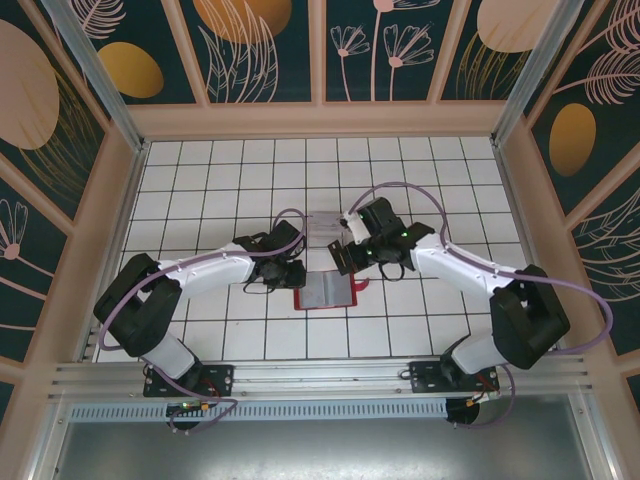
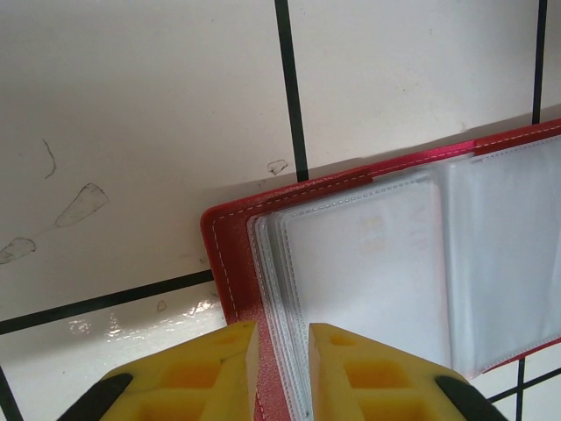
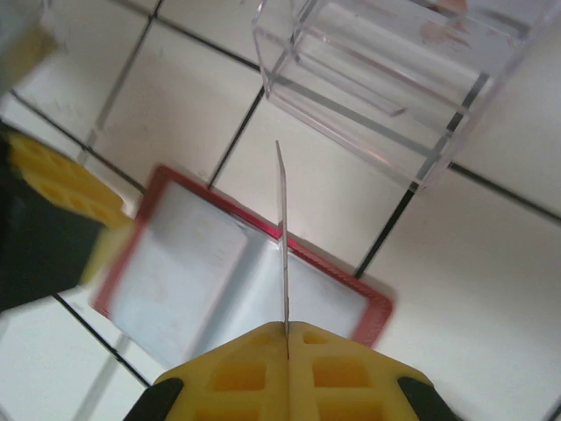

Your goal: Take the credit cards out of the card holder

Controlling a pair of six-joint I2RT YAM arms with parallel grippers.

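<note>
Left fingers [image 2: 215, 373], pinched narrow on the edge of the card holder [image 2: 368, 254], should steady it while right fingers [image 3: 232, 373], clamping a credit card [image 3: 282, 237], lift clear.

From high above the near edge, the top camera looks down over the whole table [image 1: 200, 170]. Both wrist cameras sit close, facing down; all three share the open card holder [image 1: 327, 291].

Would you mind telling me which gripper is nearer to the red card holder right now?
Left. The left gripper is clamped on the left edge of the card holder; the right gripper hangs above it, pinching a credit card.
</note>
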